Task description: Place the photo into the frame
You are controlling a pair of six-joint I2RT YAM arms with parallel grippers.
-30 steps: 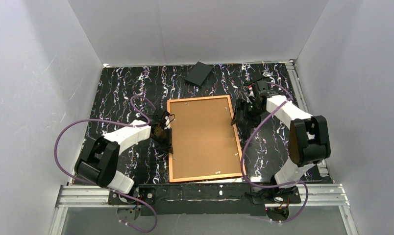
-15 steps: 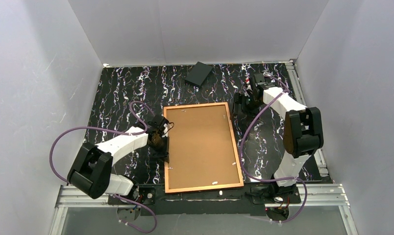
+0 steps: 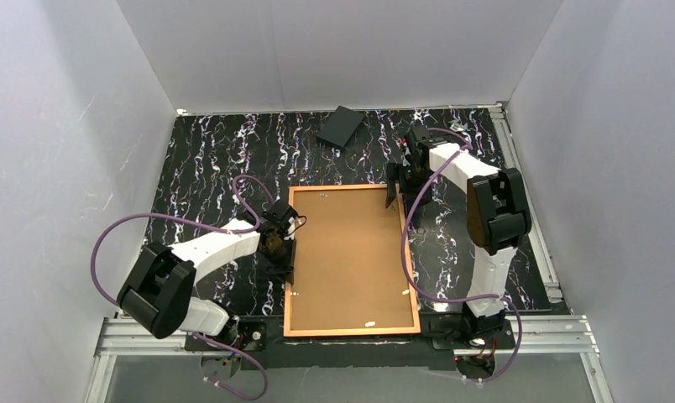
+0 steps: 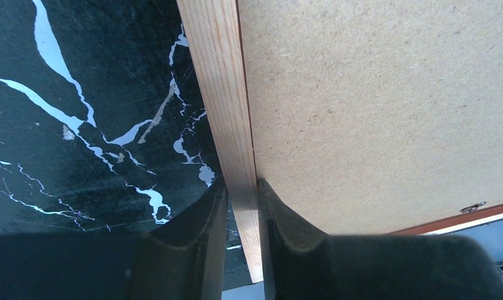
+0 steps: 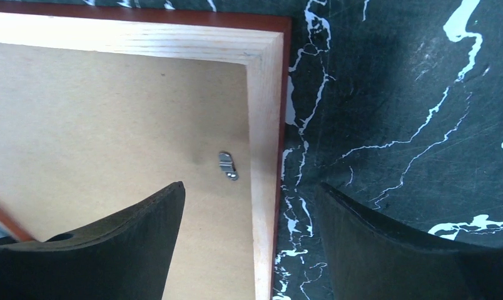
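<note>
Frame lay back-up on the marbled table, its near end by my bases, with the brown backing board showing inside it. My left claw was clenched on the frame's left wooden rail, one finger on the table side and one on the board side. My right claw stood released, spread wide astride the far right corner, with one finger over the board near a metal clip and the other over the table. Contact there: could not tell.

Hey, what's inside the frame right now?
Only a brown backing board fills the frame, which lies back-up. Whatever sits under the board, photo included, is covered and cannot be seen.
</note>
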